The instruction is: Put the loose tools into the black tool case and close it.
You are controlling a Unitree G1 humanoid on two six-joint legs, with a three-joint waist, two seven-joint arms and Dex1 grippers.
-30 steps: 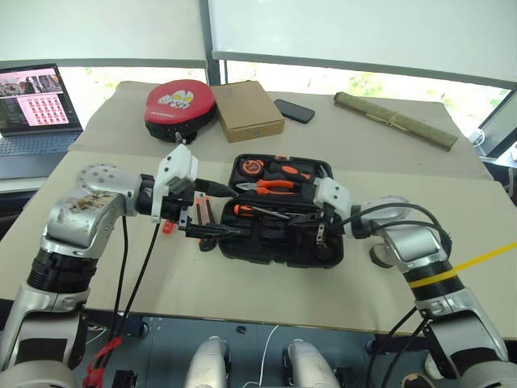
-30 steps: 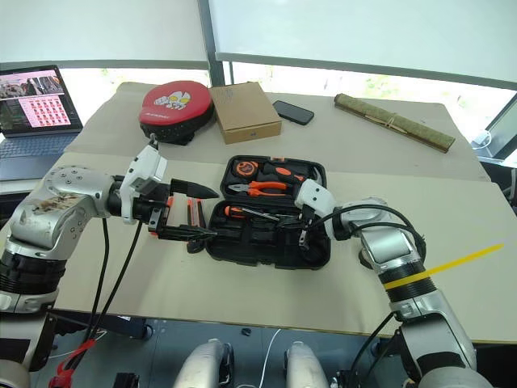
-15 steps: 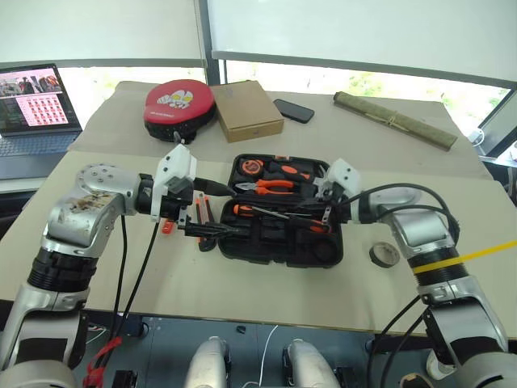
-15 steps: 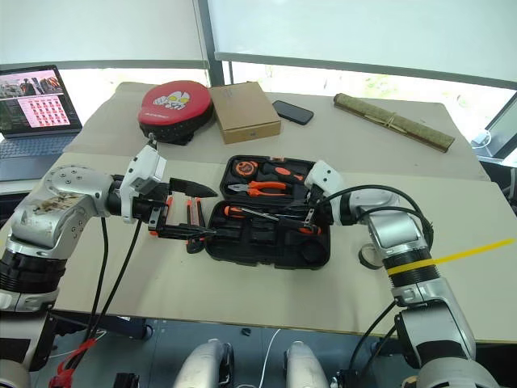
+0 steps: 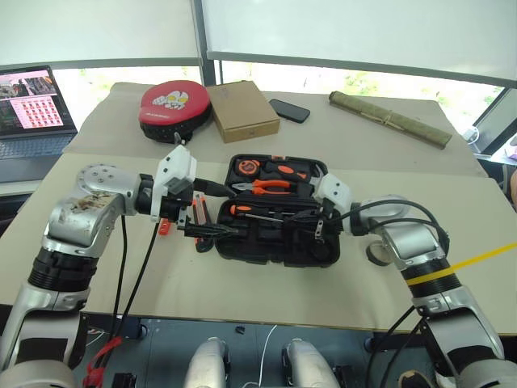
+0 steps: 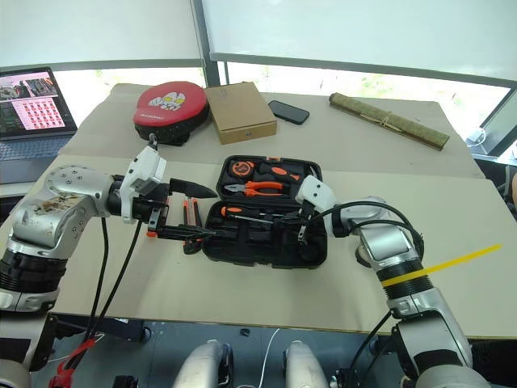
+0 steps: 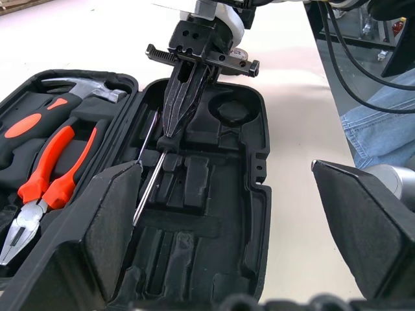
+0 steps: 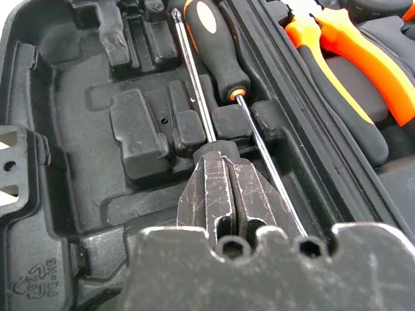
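The black tool case (image 5: 242,242) lies open at the table's middle, with pliers, a hammer and a tape measure in its far half. In the near half, an orange-and-black screwdriver (image 8: 217,52) lies beside a second screwdriver's thin shaft (image 8: 191,84). My right gripper (image 8: 224,162) is shut, with its tips against that second screwdriver's black handle end. My left gripper (image 5: 220,208) hangs wide open over the case's left edge. Under it, loose orange-and-black tools (image 5: 198,212) lie on the table. The black tape roll (image 5: 377,253) is partly hidden behind my right forearm.
At the back stand a round red-and-black pad (image 5: 174,103), a brown cardboard box (image 5: 244,109), a black phone (image 5: 289,111) and a long olive bundle (image 5: 388,119). A laptop (image 5: 28,113) sits far left. A person's jeans (image 7: 376,123) show beyond the table's right side.
Half a second ago my right gripper was raised toward the case's right end. Now it is low over the near half again. My left arm stayed put. The camera shifted slightly.
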